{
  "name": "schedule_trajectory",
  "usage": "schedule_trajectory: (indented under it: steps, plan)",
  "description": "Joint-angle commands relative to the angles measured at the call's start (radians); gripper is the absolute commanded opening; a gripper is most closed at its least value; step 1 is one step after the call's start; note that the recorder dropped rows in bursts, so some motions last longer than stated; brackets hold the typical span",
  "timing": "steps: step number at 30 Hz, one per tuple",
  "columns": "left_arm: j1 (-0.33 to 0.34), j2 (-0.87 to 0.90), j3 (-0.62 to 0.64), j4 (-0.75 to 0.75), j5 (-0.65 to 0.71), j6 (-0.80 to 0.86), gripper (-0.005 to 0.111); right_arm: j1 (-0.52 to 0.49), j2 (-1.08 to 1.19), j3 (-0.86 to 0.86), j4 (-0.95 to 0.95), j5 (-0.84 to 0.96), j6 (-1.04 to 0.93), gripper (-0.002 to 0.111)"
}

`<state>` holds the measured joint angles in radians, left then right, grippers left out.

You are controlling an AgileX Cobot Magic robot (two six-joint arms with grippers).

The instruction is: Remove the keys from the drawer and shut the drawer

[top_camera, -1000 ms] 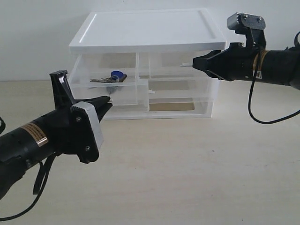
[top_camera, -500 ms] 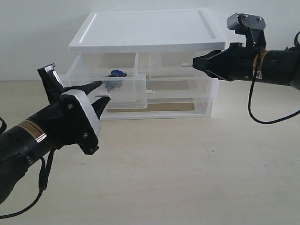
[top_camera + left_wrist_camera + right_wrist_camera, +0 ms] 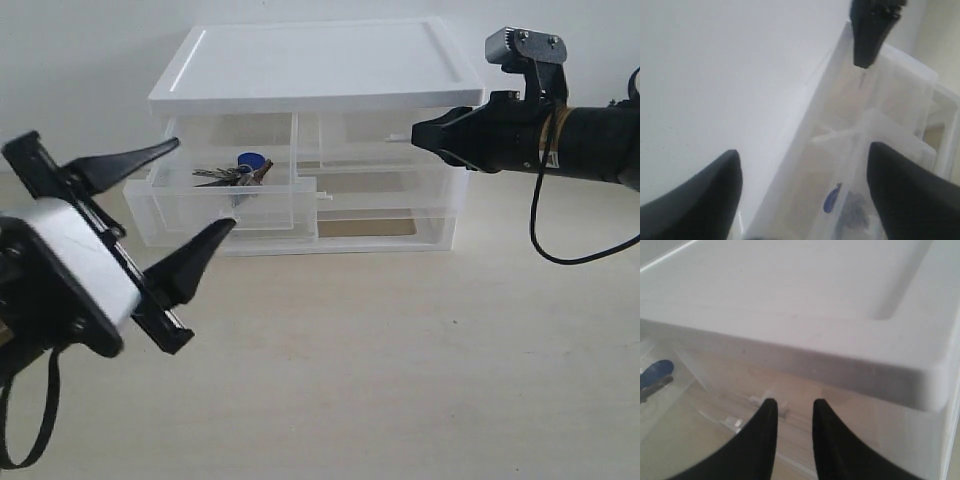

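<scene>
One drawer unit (image 3: 310, 70), one key bunch (image 3: 235, 173), two grippers (image 3: 205, 183) (image 3: 418, 133).

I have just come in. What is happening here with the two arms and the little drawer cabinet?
The left gripper hangs wide open in front of the drawer, which stands pulled out of the white-topped unit. The keys lie inside it, not yet taken. The right gripper hovers before the neighbouring drawer, with its jaws a little apart, holding nothing.
</scene>
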<state>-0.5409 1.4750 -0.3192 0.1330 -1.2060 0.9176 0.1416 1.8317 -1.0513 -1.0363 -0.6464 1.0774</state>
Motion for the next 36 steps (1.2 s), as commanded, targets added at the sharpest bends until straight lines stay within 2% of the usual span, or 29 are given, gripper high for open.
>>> schedule_trajectory:
  steps: [1,2,3,4,7,10,16,20,23,29,32,36]
  plan:
    - [-0.002,-0.216,0.047,-0.093,-0.015,-0.327,0.036,-0.003,-0.005,-0.007,0.005,-0.035,0.015,0.024]
    - [-0.002,-0.261,0.058,-0.103,-0.015,-0.363,0.027,-0.003,-0.005,-0.007,0.002,-0.037,0.015,0.024]
    - [-0.002,-0.346,0.078,-0.106,-0.015,-0.380,0.011,-0.003,-0.005,-0.007,-0.001,-0.035,0.015,0.024]
    - [-0.002,-0.418,0.097,-0.106,-0.015,-0.380,0.005,-0.003,-0.005,-0.007,-0.013,-0.035,0.015,0.024]
    - [-0.002,-0.549,0.127,-0.116,-0.015,-0.396,0.005,-0.003,-0.021,-0.007,-0.068,-0.038,0.035,0.024]
    - [-0.002,-0.622,0.131,-0.143,0.059,-0.396,0.005,-0.003,-0.058,-0.007,-0.186,-0.038,0.122,0.024]
    - [-0.002,-0.671,0.142,-0.203,0.103,-0.413,0.005,-0.003,-0.161,-0.007,-0.423,-0.081,0.281,0.000]
    - [-0.002,-0.680,0.169,-0.203,0.105,-0.506,0.004,-0.003,-0.197,-0.007,-0.460,-0.131,0.317,0.000]
    - [-0.002,-0.700,0.210,-0.203,0.107,-0.550,0.004,-0.003,-0.226,0.016,-0.436,-0.133,0.291,0.000]
    - [-0.002,-0.762,0.313,-0.203,0.109,-0.632,0.004,-0.003,-0.326,0.120,-0.226,-0.113,0.076,0.000]
    - [-0.002,-0.786,0.319,-0.199,0.120,-0.684,0.004,-0.003,-0.384,0.160,-0.167,-0.131,0.005,0.000]
    - [-0.002,-0.810,0.319,-0.181,0.303,-0.697,0.004,-0.003,-0.440,0.182,-0.159,-0.236,0.004,0.000]
